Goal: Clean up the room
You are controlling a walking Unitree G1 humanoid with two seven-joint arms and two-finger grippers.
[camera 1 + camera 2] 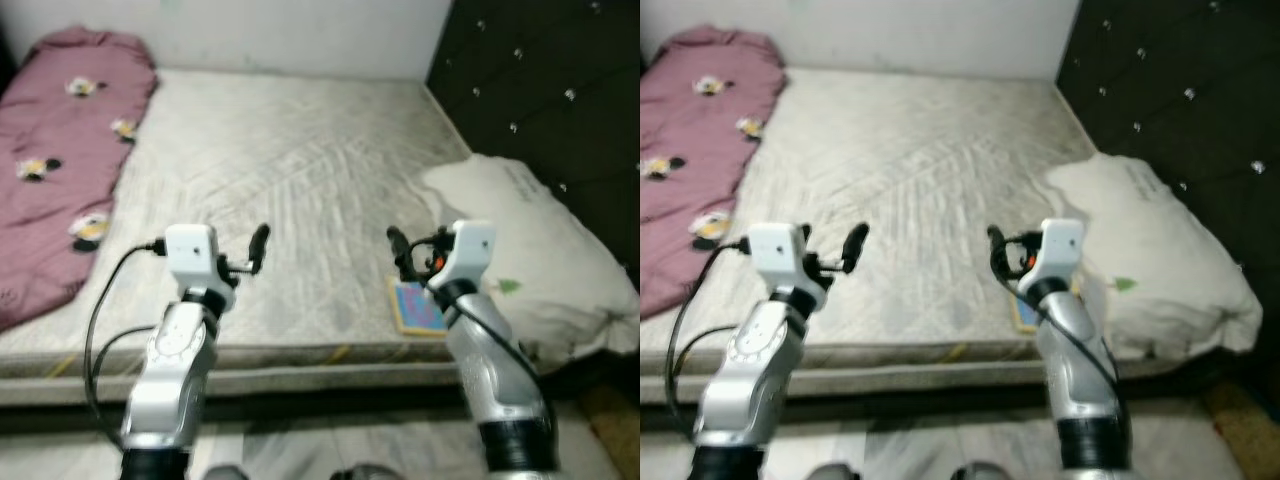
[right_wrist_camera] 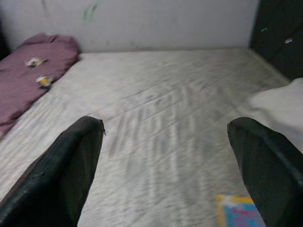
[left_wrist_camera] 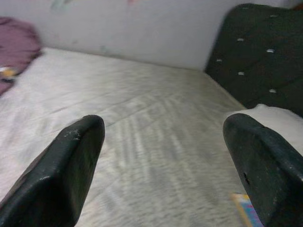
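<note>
Both arms are raised over the near edge of the bed (image 1: pixel 300 180), a bare pale mattress with a faint striped weave. The left end effector (image 3: pixel 161 156) has its fingers spread wide, holding nothing, hovering above the mattress. The right end effector (image 2: pixel 165 161) is also spread wide and empty, above the mattress. A small colourful book (image 1: pixel 415 308) with a blue cover and yellowish border lies flat near the bed's front edge, just beside the right arm and partly hidden by it. A white pillow (image 1: pixel 540 255) sits at the right side of the bed, against a dark tufted headboard (image 1: pixel 540 80). A maroon blanket (image 1: pixel 60 150) with cartoon character prints lies along the left side, well apart from the book. Views are slightly blurred.
</note>
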